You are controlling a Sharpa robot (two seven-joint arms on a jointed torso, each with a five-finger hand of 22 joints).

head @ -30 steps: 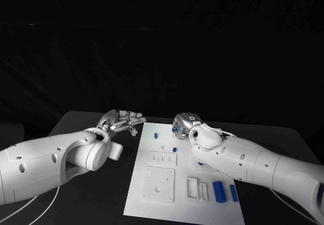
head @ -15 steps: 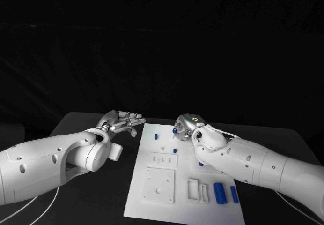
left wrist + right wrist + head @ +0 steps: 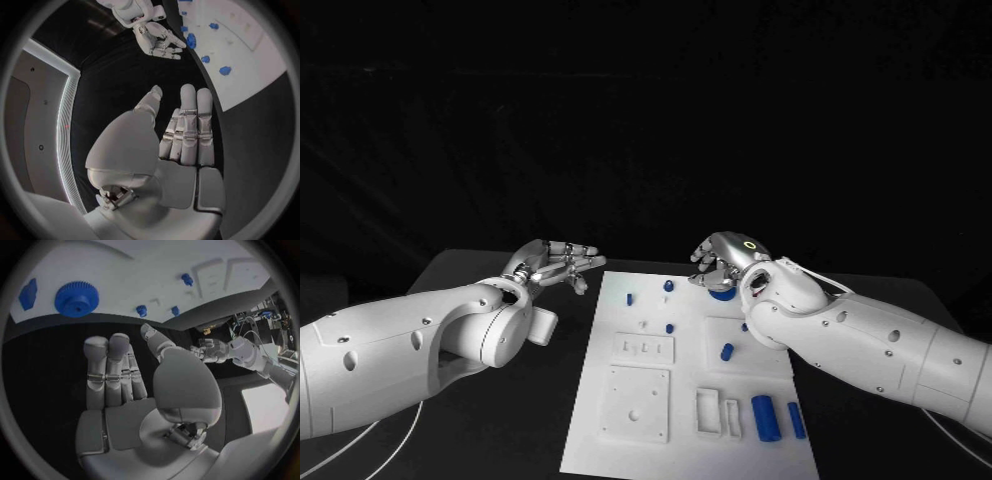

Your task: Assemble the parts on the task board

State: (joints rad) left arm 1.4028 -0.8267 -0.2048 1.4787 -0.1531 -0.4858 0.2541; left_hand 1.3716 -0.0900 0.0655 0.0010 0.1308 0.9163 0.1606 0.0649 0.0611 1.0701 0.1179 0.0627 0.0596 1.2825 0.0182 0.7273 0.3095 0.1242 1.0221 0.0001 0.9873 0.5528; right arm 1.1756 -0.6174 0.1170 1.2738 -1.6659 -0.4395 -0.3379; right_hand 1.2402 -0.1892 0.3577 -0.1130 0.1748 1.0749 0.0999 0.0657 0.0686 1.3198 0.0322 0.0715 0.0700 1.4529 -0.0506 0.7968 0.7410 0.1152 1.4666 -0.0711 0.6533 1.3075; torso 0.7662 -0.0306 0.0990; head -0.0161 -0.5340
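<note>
The white task board (image 3: 629,410) lies in the middle of the black table. Small blue parts stand at its far end: a peg (image 3: 630,298), another peg (image 3: 668,285) and a blue gear (image 3: 721,293), also seen as the gear (image 3: 76,298) in the right wrist view. Two blue cylinders (image 3: 764,415) lie at the near right. My right hand (image 3: 726,258) hovers just behind the gear, fingers slightly bent and together (image 3: 109,375), holding nothing. My left hand (image 3: 557,262) is off the board's far left corner, fingers extended (image 3: 187,130), empty.
White raised blocks (image 3: 640,397) and slotted pieces (image 3: 718,410) sit on the near half of the board. Further small blue parts (image 3: 671,328) and a short blue piece (image 3: 727,351) lie mid-board. Black table (image 3: 545,400) runs along the board's left side.
My right hand has lifted and shifted a little to the right, uncovering the blue gear and leaving a blue peg standing free. The left hand has barely moved.
</note>
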